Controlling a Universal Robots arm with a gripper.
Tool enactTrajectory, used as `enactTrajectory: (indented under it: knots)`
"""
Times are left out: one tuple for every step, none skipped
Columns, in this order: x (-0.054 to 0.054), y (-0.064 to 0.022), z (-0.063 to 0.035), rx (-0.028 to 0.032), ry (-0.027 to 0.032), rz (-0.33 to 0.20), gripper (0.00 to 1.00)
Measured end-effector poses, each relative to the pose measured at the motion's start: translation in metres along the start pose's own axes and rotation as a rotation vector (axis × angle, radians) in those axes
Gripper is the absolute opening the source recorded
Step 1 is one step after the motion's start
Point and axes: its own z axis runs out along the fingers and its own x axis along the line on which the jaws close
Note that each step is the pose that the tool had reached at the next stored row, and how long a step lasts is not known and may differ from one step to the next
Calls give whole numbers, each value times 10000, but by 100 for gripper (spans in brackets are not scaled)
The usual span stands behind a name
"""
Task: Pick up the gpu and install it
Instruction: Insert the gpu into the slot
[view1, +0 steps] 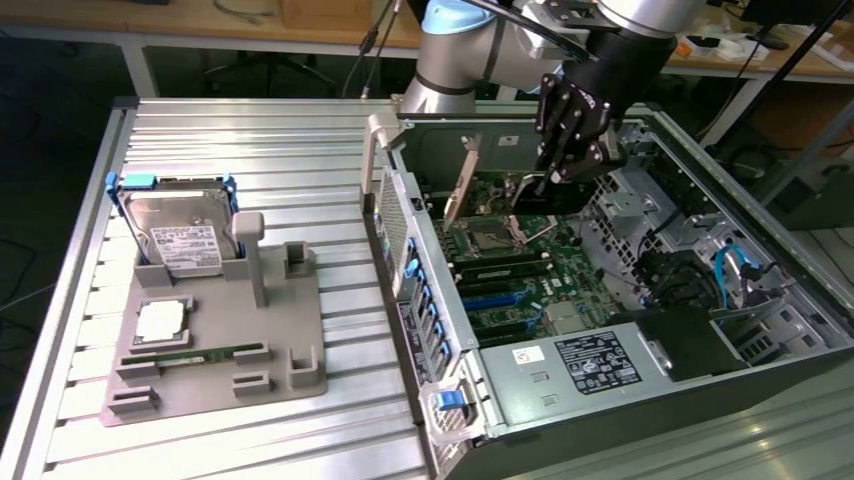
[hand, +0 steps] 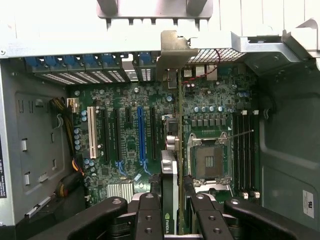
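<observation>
The gpu (hand: 172, 165) is a thin dark card seen edge-on in the wrist view, its silver bracket (hand: 175, 50) reaching the case's rear slot wall. My gripper (hand: 172, 202) is shut on it, with one black finger on each side of the card. In the exterior view the gripper (view1: 558, 185) reaches down into the open computer case (view1: 747, 340). There the gpu (view1: 470, 185) stands tilted over the motherboard (view1: 514, 290), bracket toward the rear wall. The card lines up between the blue slot (hand: 141, 135) and the CPU socket (hand: 209, 162). Whether it sits in a slot I cannot tell.
On the ribbed metal table (view1: 240, 130) at the exterior view's left stands a grey fixture (view1: 287, 335). It holds a silver hard drive with blue rails (view1: 180, 235), a CPU chip (view1: 160, 320) and a green memory stick (view1: 200, 355). Cables and a power supply (view1: 601, 360) crowd the case.
</observation>
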Motion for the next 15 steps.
enactTrajectory:
  knots:
    - [0,0,0,0,1,0,27]
    - [0,0,0,0,0,0,27]
    - [0,0,0,-1,1,0,27]
    - [0,0,0,0,0,0,27]
    - [0,0,0,0,1,0,27]
    - [0,0,0,0,0,0,27]
    - [0,0,0,0,1,0,27]
    - [0,0,0,0,0,0,27]
    - [0,0,2,0,3,0,27]
    - [-1,-1,7,4,7,0,27]
    - [-1,0,15,12,13,-1,27]
    - [0,-1,25,18,15,-6,27]
    - [1,-2,68,34,24,-24,27]
    - [2,-3,100,52,27,-36,27]
    - [2,-4,124,68,30,-51,27]
